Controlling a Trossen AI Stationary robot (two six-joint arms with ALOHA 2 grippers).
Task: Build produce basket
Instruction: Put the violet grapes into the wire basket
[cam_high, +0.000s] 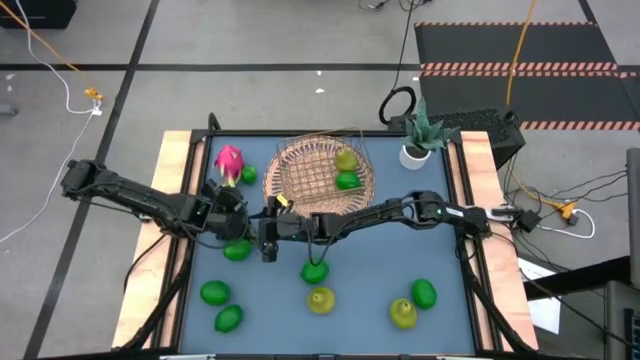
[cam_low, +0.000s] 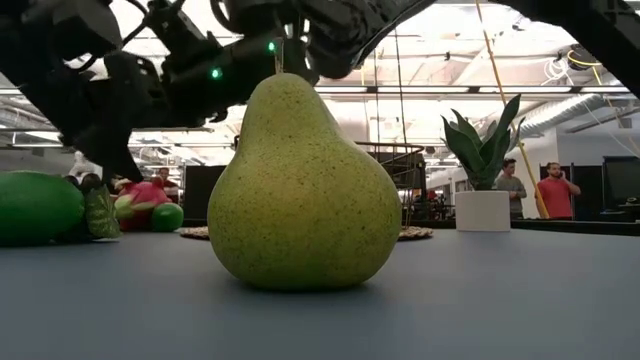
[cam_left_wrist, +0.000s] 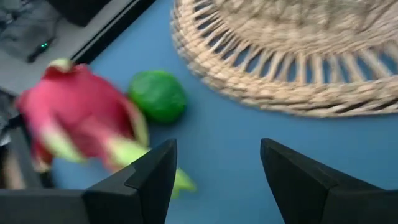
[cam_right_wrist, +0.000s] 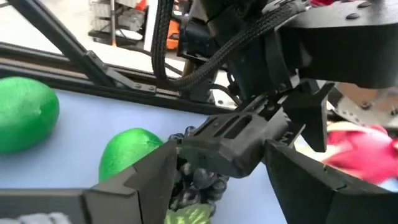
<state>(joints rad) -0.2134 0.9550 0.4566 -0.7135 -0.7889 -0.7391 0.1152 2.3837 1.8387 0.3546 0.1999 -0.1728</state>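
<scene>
The copper wire basket (cam_high: 312, 172) sits on a round wicker mat and holds a pear (cam_high: 346, 158) and a lime (cam_high: 347, 181). The pink dragon fruit (cam_high: 229, 163) (cam_left_wrist: 81, 121) lies by the table's far left, with a lime (cam_left_wrist: 157, 95) beside it. My left gripper (cam_high: 228, 205) (cam_left_wrist: 217, 180) is open, just short of the dragon fruit. My right gripper (cam_high: 268, 242) (cam_right_wrist: 217, 186) is open, reaching toward the table's left. The dark grape bunch (cam_right_wrist: 198, 183) (cam_low: 100, 212) shows between its fingers, next to a lime (cam_right_wrist: 127, 152). More limes and pears rest on the table. My right gripper's fingers are above the table, short of the grape bunch (cam_right_wrist: 198, 183), coming from the table's right. The bunch lies on the table, clear of both fingers. My left gripper touches nothing.
Limes (cam_high: 237, 250) (cam_high: 315, 271) (cam_high: 215, 292) (cam_high: 229, 318) (cam_high: 424, 293) and pears (cam_high: 320, 299) (cam_high: 403, 313) lie across the near half of the table. A potted plant (cam_high: 418, 140) stands at the far right corner. The two grippers are close together. People stand in the room beyond.
</scene>
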